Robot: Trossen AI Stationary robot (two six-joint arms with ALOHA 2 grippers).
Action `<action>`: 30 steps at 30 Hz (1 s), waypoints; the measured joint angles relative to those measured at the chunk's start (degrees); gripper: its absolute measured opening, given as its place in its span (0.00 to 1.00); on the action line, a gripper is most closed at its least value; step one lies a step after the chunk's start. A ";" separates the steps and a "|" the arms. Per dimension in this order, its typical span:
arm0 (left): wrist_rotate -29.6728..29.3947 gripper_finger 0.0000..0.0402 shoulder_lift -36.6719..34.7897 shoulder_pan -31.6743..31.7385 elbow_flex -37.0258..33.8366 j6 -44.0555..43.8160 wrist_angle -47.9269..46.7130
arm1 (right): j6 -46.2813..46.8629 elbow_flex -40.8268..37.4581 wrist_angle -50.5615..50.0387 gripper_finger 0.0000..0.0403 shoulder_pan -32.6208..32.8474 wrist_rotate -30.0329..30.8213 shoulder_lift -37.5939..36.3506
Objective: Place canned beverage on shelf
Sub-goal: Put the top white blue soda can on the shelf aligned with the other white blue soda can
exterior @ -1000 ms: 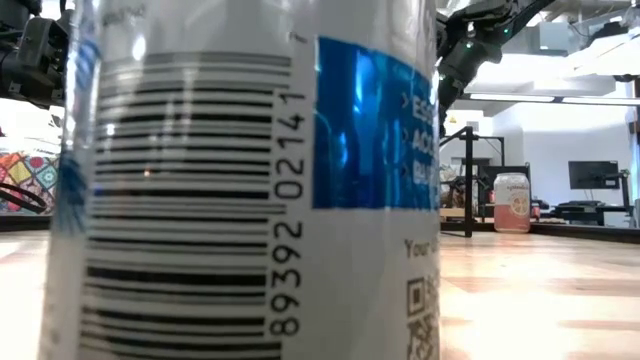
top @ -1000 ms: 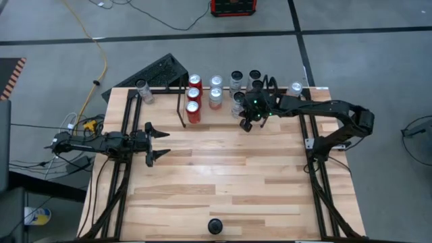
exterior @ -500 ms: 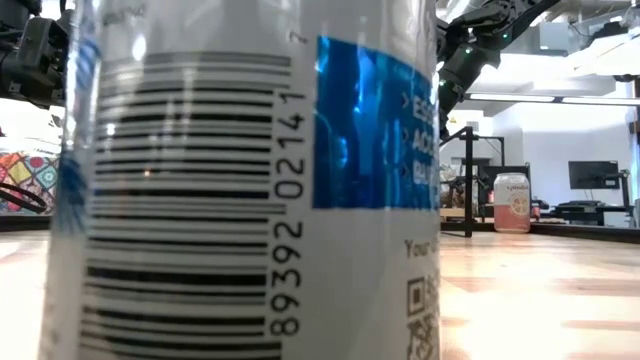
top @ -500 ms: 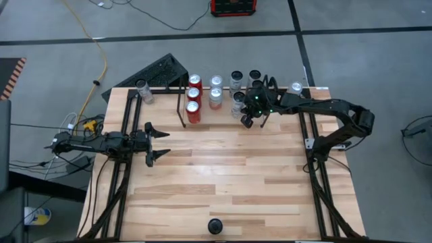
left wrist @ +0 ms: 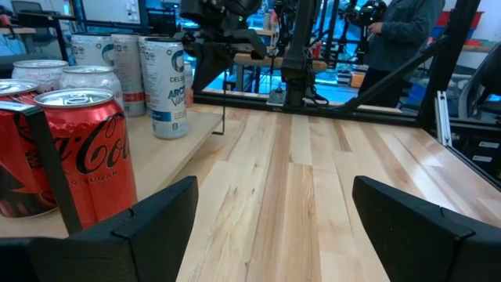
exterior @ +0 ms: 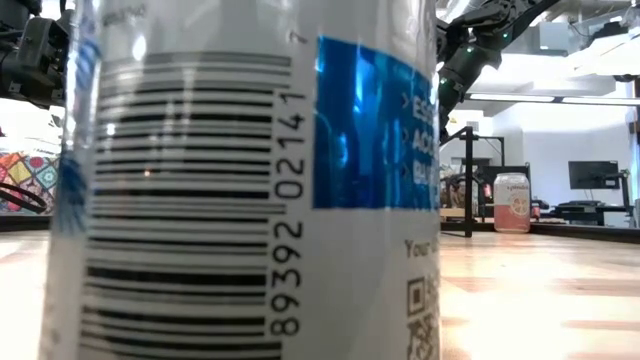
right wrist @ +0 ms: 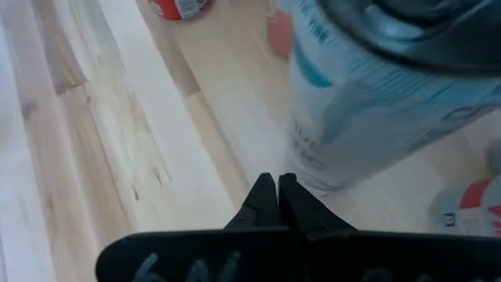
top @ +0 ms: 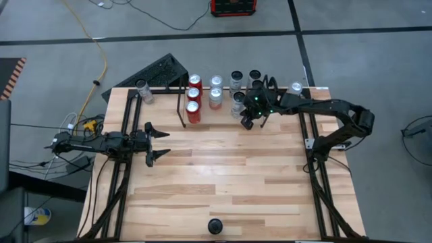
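- At the far edge of the surface point(top: 229, 169), the right gripper point(top: 247, 122) has crept back toward the rows of cans from where it hung a second ago, settling beside a pale can point(right wrist: 376, 110).
- Its jaws are pressed together and hold nothing, so I judge no can is being carried now.
- The shelf point(top: 181, 101) stands under the rows, with three red cans point(top: 194, 102) lined up just beside its rods.
- The left gripper point(top: 156, 144) waits mid-left, jaws spread wide and empty.
- Legible writing: "Coca-Cola… SUGAR" on a red can, "CELSIUS" and "ARCTIC" on a white can point(left wrist: 167, 88), and barcode digits "89392 02141" on the close-up can point(exterior: 250, 180).
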 joint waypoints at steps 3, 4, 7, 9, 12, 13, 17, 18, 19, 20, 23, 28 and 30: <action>-0.01 0.81 -0.01 -0.01 0.00 0.00 0.00 | 0.00 0.00 -0.11 0.00 0.84 0.04 -0.01; -0.01 0.81 -0.01 0.00 0.00 0.00 0.01 | 0.00 0.00 -0.11 0.00 0.99 0.07 -0.01; 0.00 0.81 0.00 0.00 0.00 0.00 0.01 | 0.00 0.00 -0.11 0.00 1.23 0.09 0.00; -0.01 0.81 -0.01 0.00 0.00 0.00 0.01 | 0.00 0.00 -0.11 0.00 1.19 0.25 -0.01; 0.00 0.81 0.00 -0.01 0.00 0.00 0.00 | -0.02 0.00 -0.09 0.00 1.12 0.39 -0.01; 0.00 0.81 -0.01 0.00 0.00 0.00 0.01 | -0.02 0.00 -0.07 0.00 1.12 0.39 -0.01; -0.01 0.81 0.00 -0.01 0.00 0.00 0.01 | -0.04 0.00 -0.07 0.00 1.14 0.37 -0.01; -0.01 0.81 -0.01 0.00 0.00 0.00 0.00 | -0.04 0.00 -0.07 0.00 1.14 0.39 0.00; -0.01 0.81 0.00 0.00 0.00 0.00 0.01 | -0.04 0.00 -0.07 0.00 1.14 0.39 -0.01; 0.00 0.81 -0.01 -0.01 0.00 0.00 -0.01 | -0.04 0.00 -0.07 0.00 1.14 0.39 -0.01; -0.02 0.81 -0.01 0.00 0.00 0.00 -0.01 | -0.18 0.00 -0.09 0.00 1.14 0.39 -0.01; -0.01 0.81 -0.01 0.00 0.00 0.00 -0.01 | -1.18 0.00 -0.06 0.00 1.14 0.39 0.00; 0.00 0.81 0.01 -0.01 0.00 0.00 0.01 | -1.33 0.00 -0.07 0.00 1.14 0.39 0.01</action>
